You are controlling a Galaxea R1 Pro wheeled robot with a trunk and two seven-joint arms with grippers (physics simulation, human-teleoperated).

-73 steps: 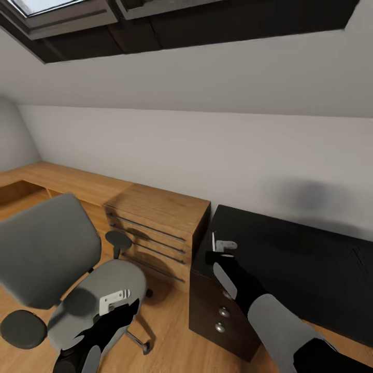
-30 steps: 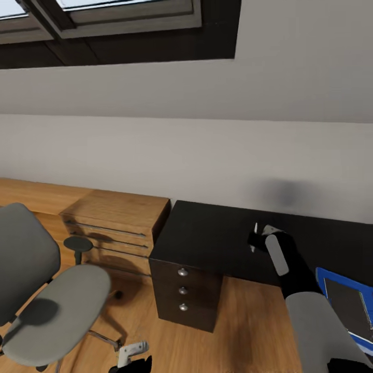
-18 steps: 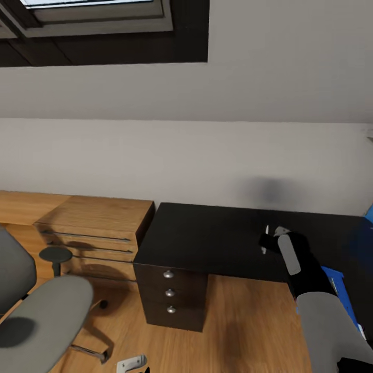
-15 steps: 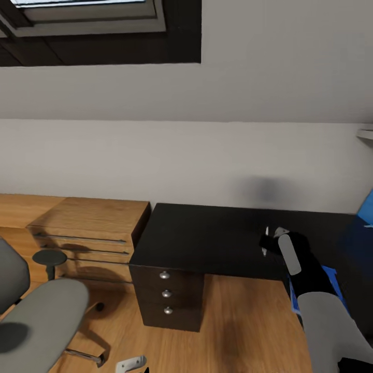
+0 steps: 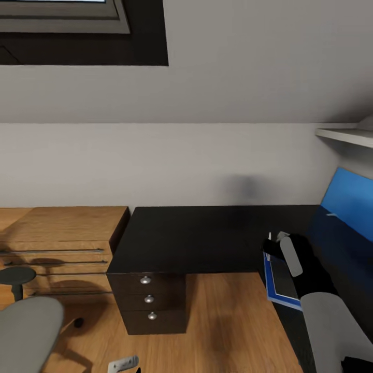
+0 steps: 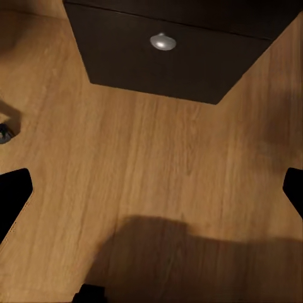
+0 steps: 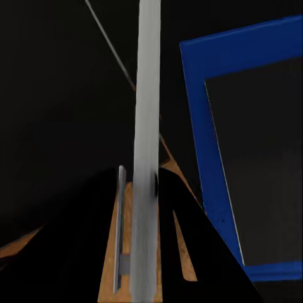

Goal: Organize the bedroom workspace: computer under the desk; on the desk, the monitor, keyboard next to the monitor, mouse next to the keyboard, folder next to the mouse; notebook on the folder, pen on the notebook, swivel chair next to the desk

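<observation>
- Grey swivel chair (image 5: 23, 331) stands on the wood floor at far left, apart from the black desk (image 5: 207, 235).
- Left gripper (image 5: 123, 363) hangs low over the floor, fingers spread wide.
- Right gripper (image 5: 273, 243), clamped on a slim pen (image 7: 146, 145), hovers above the blue folder (image 5: 280, 282) on the desk.

desk (image 5: 207, 235) centre, against wall | wooden cabinet (image 5: 62, 228) left of it | swivel chair (image 5: 26, 336) front-left | folder (image 5: 280, 277) on desk's right
</observation>
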